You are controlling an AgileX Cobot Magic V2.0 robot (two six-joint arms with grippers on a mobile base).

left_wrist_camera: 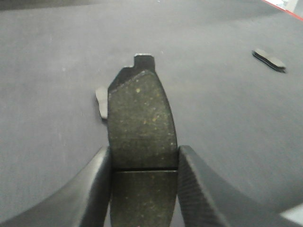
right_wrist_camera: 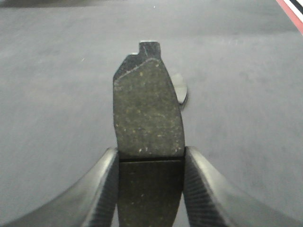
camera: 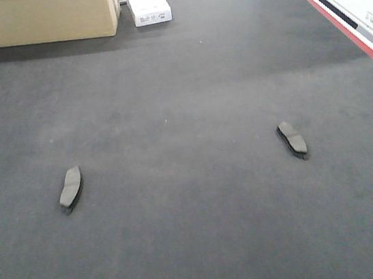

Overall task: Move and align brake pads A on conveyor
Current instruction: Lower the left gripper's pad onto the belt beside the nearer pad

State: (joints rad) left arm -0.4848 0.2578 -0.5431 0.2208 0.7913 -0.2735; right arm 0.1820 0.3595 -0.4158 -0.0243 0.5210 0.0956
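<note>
Two pads already lie on the belt, well apart: the left pad near the left side and the right pad toward the right, each set lengthwise along the belt and slightly splayed. Two more are in the air. The left pincer is closed on a third pad, its fingers pressing the pad's long edges at about the centre groove, so the pad sticks out forward, flat and level, friction face up and backing-plate tab at the far end. The right pincer holds a fourth pad the same way, jaws tight against both edges at the groove.

Gripping at the middle looks deliberate: it balances the pad and leaves the far end free to be laid down first. In the left wrist view the left pad peeks out just behind the held one, and the right pad shows far off to the right. In the right wrist view the right pad is partly hidden behind the held pad. So each arm appears to hover short of the pad on its own side, likely to set its load beside that one and form a row. Neither arm shows in the front view.

A box and a white carton sit at the far end, clear of the work.
</note>
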